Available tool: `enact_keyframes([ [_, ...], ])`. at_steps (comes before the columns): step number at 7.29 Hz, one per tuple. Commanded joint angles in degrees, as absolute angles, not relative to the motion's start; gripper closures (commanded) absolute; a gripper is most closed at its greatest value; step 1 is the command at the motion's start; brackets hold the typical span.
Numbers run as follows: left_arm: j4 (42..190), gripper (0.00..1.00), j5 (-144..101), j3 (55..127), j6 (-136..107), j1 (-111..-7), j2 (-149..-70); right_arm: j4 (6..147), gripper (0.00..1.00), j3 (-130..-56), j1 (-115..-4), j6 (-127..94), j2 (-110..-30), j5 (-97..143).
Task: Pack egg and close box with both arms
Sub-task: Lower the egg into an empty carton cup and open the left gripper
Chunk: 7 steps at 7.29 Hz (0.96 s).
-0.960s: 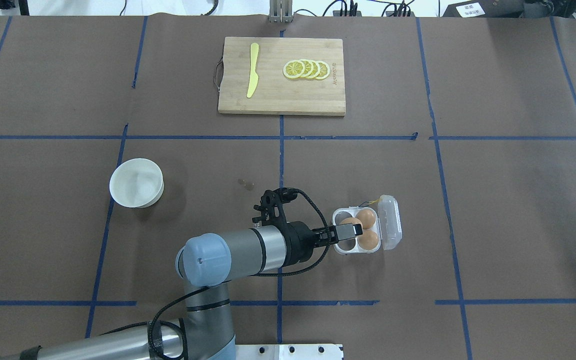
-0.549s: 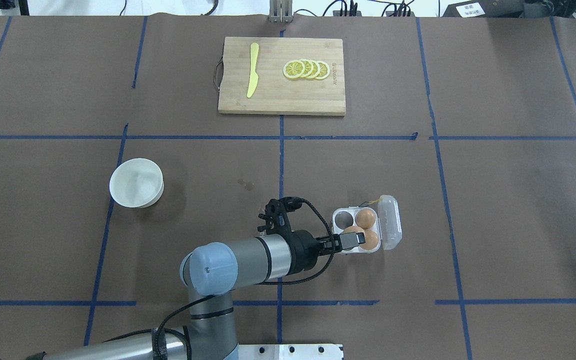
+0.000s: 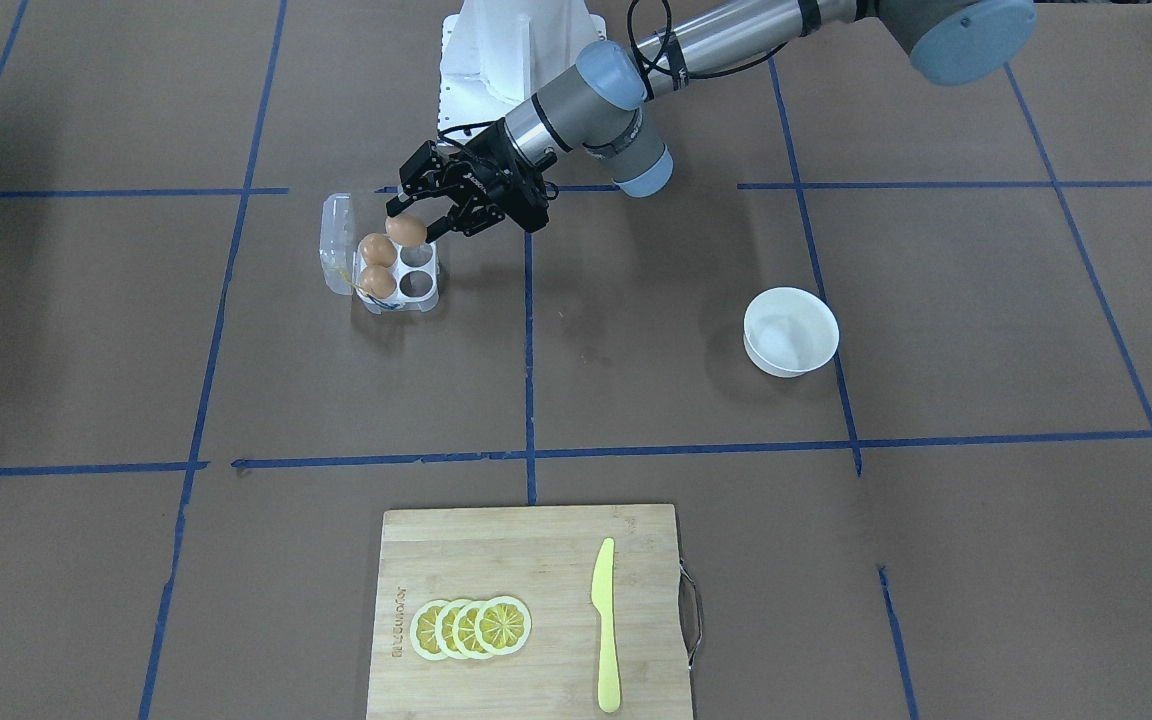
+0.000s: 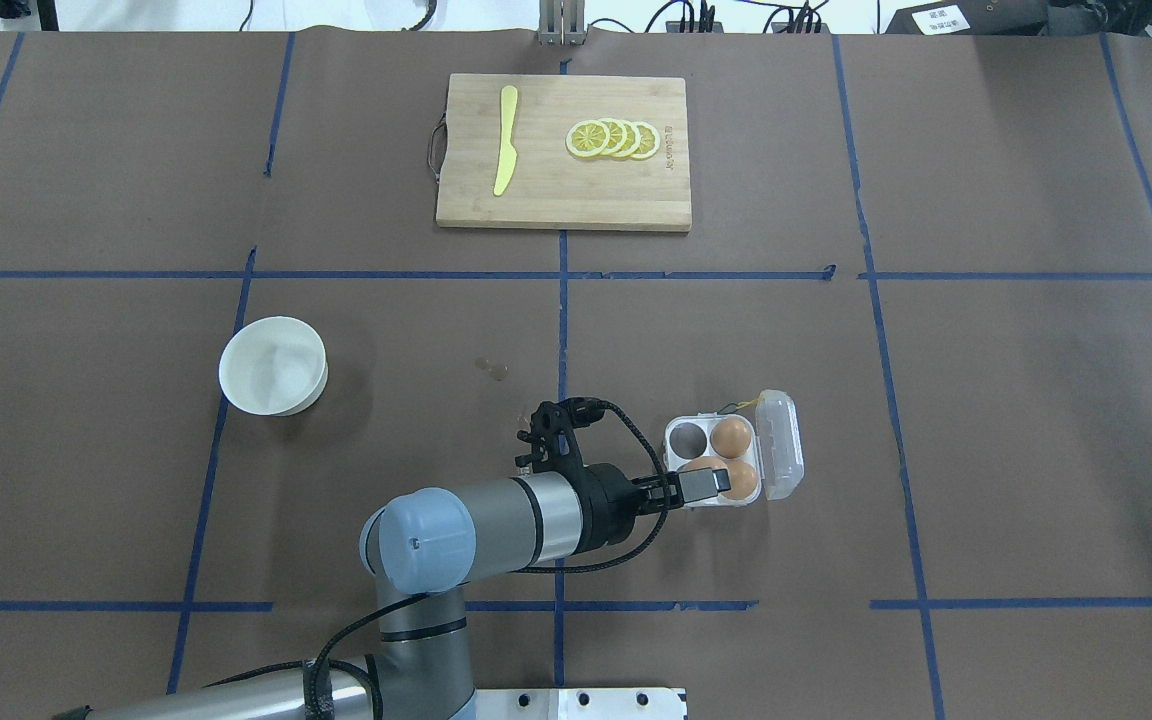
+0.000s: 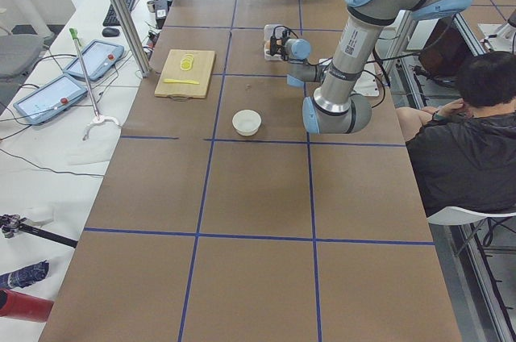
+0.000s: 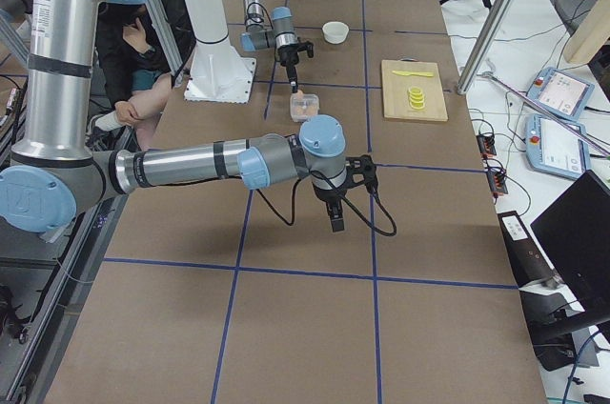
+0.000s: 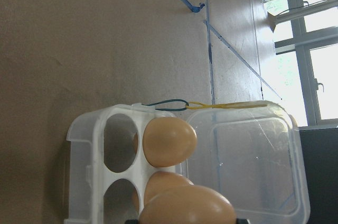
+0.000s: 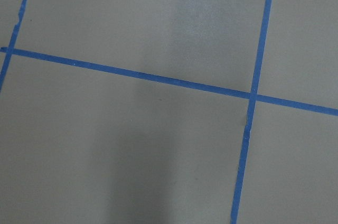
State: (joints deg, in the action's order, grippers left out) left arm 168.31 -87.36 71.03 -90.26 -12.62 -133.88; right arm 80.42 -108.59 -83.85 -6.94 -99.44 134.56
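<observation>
The left hand (image 3: 418, 218) is opening around the egg (image 3: 405, 230), its fingers across the egg's sides with the long axis roughly level. That placement leaves the underside free to go down into a cell. The egg hangs over the box (image 7: 84, 182), above the cell at 7 o'clock in the overhead view, and the front-facing view suggests it is clear of the rim and not seated. Two other eggs (image 7: 169, 140) fill the cells at 1 and 5 o'clock, next to the hinge, and the 11 o'clock cell (image 4: 688, 438) is empty. The arm reaches in from 9 o'clock, probably because the lid (image 7: 243, 160) lies folded open at 3 o'clock. Coming from the open side keeps the fingers away from the lid and the yellow string (image 7: 227, 105). The right hand (image 6: 335, 216) hangs over bare bench (image 4: 986, 420) well apart from the box, likely waiting for the lid closing. It shows only in the right side view, and I cannot tell whether it is open or closed. Its own camera shows only bench and blue tape. From overhead the target cell is hidden under the left hand. In the left wrist view the egg between the fingers is cut off at the bottom edge and leaves that cell only partly in view, so the gap between egg and cell cannot be judged. The clear plastic makes the lid's edges and any clasp hard to make out.
</observation>
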Motion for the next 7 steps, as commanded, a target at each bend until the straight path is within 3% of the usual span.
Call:
enact_keyframes([
  [1,168.31,0.26,-87.28,71.1,-90.18,-12.57,-133.86,80.42,0.0,-108.63,-83.85,-6.94,-99.32,134.56],
  [4,168.31,0.23,-87.36,71.45,-89.91,-12.74,-133.77,80.42,0.0,-108.63,-83.85,-7.03,-99.23,134.56],
  [5,168.31,0.18,-87.45,71.8,-89.74,-13.09,-133.68,80.42,0.0,-108.55,-83.85,-7.03,-99.05,134.56],
  [6,168.14,0.0,-87.89,74.16,-89.48,-13.62,-133.25,80.42,0.0,-108.54,-83.85,-7.03,-98.97,134.56],
  [7,163.44,0.0,-89.98,77.66,-89.12,-14.75,-132.46,80.42,0.0,-108.54,-83.85,-7.29,-98.96,134.47],
])
